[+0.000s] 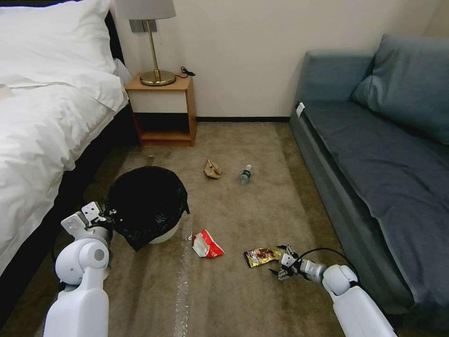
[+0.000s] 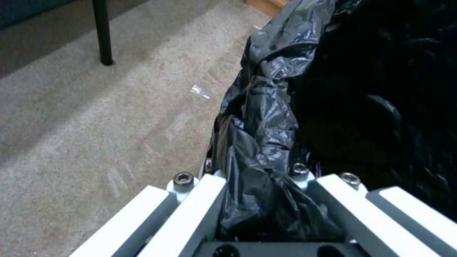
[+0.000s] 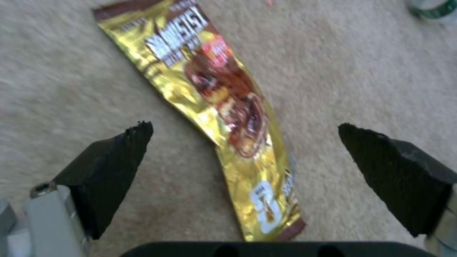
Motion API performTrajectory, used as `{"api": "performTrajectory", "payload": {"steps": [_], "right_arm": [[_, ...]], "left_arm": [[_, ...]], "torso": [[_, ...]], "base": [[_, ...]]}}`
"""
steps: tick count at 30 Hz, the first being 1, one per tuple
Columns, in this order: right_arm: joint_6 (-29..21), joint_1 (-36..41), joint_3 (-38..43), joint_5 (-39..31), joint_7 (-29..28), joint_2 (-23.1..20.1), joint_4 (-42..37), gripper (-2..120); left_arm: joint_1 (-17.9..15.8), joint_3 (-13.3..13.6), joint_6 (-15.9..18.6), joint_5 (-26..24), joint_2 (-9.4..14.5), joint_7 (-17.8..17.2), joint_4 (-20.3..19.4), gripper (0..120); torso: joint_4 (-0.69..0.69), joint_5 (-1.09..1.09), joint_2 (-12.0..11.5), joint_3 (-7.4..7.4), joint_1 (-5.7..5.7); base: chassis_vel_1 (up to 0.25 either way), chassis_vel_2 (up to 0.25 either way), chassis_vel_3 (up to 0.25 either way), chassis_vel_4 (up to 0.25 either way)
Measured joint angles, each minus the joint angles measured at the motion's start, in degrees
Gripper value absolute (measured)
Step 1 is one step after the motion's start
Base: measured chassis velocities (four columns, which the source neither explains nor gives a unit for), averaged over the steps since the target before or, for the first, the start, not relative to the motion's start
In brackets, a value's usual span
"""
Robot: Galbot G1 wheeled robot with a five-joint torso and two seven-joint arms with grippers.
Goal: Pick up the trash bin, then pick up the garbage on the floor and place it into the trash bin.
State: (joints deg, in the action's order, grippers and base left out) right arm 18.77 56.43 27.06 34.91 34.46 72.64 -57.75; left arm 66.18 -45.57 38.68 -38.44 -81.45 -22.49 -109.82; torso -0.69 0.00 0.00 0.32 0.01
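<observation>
— Where's the bin?
— The left pincer (image 2: 266,200) grips the bin (image 1: 147,206) by its bag-covered rim, beside the bed (image 1: 42,121).
— And the right?
— The right pincer (image 3: 245,157) is spread wide over the wrapper (image 3: 224,110) on the carpet (image 1: 234,210).

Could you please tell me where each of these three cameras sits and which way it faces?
Head view: high up, looking down at carpet, trash bin, litter, both arms.
Left wrist view: behind the left gripper, shut on the bin's black liner.
Right wrist view: above the open right gripper, facing the snack wrapper.
Head and right wrist views share the wrapper.
</observation>
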Motion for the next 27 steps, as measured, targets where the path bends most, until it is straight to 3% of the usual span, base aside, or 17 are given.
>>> {"api": "performTrajectory", "payload": {"steps": [4, 27], "right_arm": [[0.47, -0.15, 1.2, 3.78, -3.25, 0.66, 1.58, 100], [1.58, -2.29, 2.69, 9.01, -13.24, 4.91, 8.24, 100]], "left_arm": [[0.01, 0.1, -0.13, 0.05, -0.01, 0.01, 0.28, 3], [0.01, 0.64, -0.78, 0.64, 0.28, 0.66, 0.89, 3]], "torso": [[0.0, -0.01, 0.0, 0.0, 0.0], [-0.01, -0.02, 0.0, -0.01, 0.0]], "base": [[0.0, 0.0, 0.0, 0.0], [0.0, 0.0, 0.0, 0.0]]}}
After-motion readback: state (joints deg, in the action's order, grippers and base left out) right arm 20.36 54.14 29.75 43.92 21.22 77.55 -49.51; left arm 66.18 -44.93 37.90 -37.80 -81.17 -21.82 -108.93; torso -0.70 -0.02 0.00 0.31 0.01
